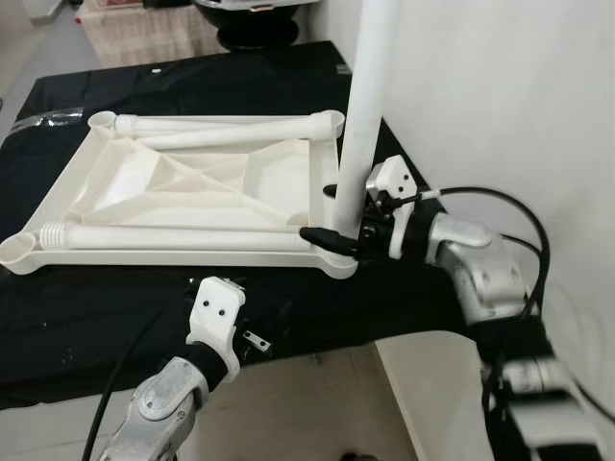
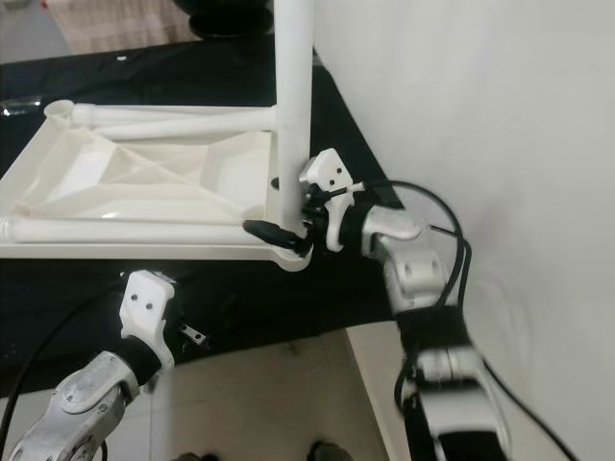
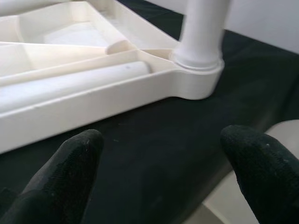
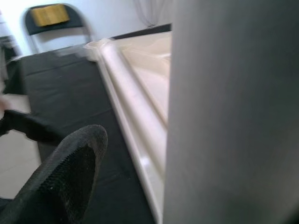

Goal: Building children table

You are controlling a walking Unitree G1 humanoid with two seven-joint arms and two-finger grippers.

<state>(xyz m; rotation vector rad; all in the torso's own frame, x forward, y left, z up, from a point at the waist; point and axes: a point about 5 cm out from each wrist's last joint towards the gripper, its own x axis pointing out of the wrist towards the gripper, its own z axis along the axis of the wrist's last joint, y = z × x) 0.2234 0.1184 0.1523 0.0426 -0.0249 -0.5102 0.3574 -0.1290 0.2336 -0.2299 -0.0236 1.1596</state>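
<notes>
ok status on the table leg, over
Right tool open around upright leg at tabletop corner socket. Left tool open, hovering at near edge. Three legs lie loose in tabletop. Nothing obstructing.

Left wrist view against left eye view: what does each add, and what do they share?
Left wrist: a close look at the leg's threaded collar seated in the corner socket, framed by the left gripper's open jaws. Left eye: the whole upturned tabletop, three loose legs lying in it, and the right gripper at the upright leg's base. Both: the leg, that corner and the black cloth.
</notes>
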